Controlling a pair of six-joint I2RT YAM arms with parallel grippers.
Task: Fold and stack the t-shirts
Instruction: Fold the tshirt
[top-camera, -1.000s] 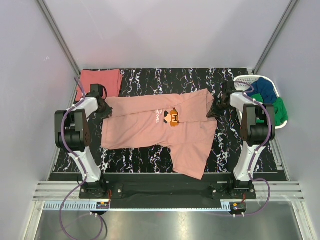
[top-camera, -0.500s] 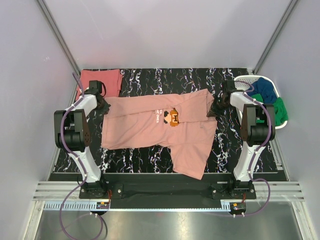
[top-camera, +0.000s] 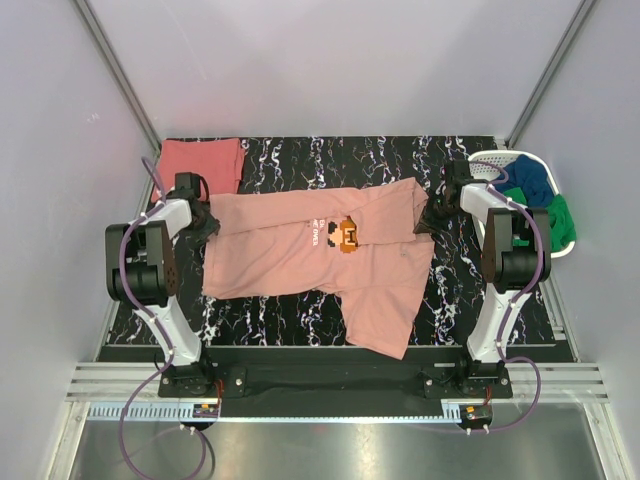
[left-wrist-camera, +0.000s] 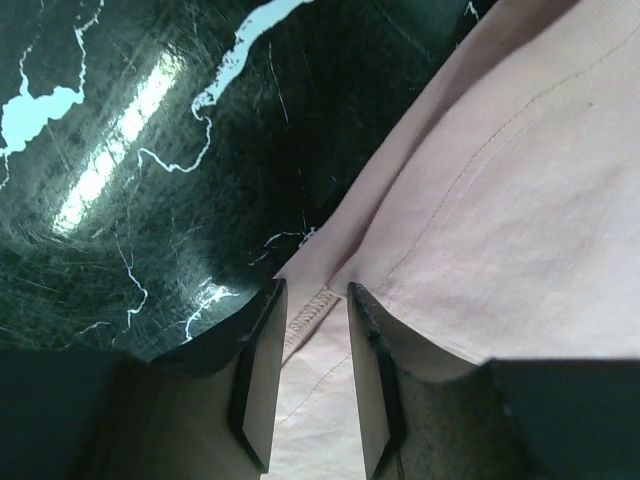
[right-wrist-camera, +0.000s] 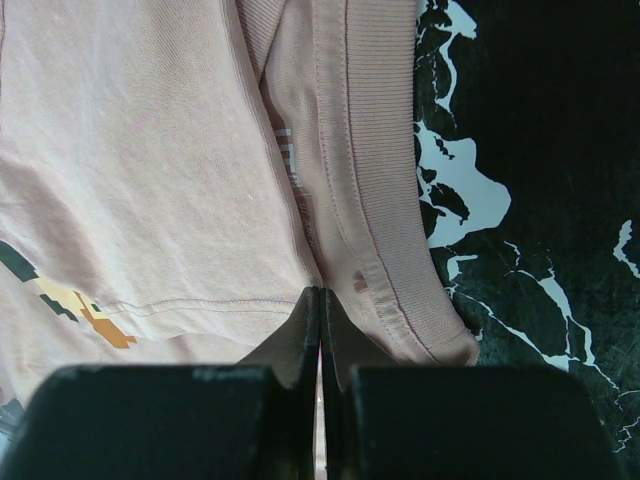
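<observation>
Left wrist: t-shirt apparently between fingers

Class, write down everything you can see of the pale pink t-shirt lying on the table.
The pink t-shirt is soft knit cloth with stitched hems, a ribbed edge band and a pixel-style orange print. It lies spread sideways across the black marbled table, one flap reaching toward the near edge. The right tool is shut on cloth beside that band; the left tool stands open astride a hem.
</observation>
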